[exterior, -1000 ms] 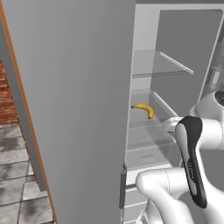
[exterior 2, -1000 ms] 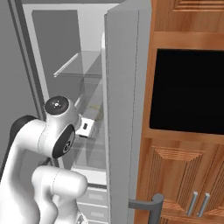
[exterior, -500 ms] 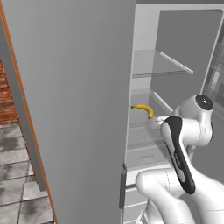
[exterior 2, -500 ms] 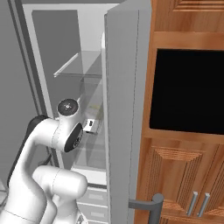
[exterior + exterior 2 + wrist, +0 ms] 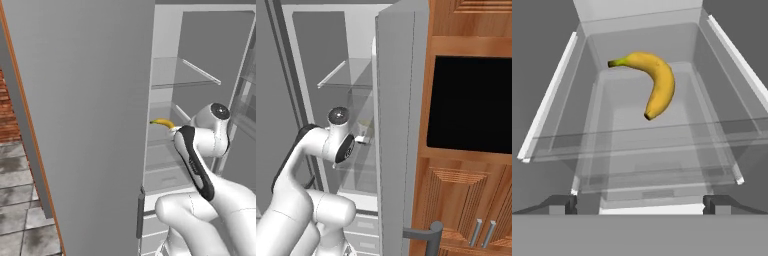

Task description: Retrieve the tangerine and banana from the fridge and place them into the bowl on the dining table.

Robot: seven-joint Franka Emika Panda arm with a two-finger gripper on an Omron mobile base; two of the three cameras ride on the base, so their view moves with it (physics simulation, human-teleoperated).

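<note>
Fridge (image 5: 100, 125) doors stand open, and the arm reaches in toward the glass shelves (image 5: 185, 75). Banana (image 5: 649, 82) lies on a clear shelf toward the back (curved, with its dark stem end pointing left in the hand view), well apart from the gripper (image 5: 640, 204). Its two dark fingertips (image 5: 562, 204) stand spread wide near the shelf's front edge, with nothing between them. From the left base view the banana (image 5: 162, 122) peeks out just beyond the arm's wrist.
</note>
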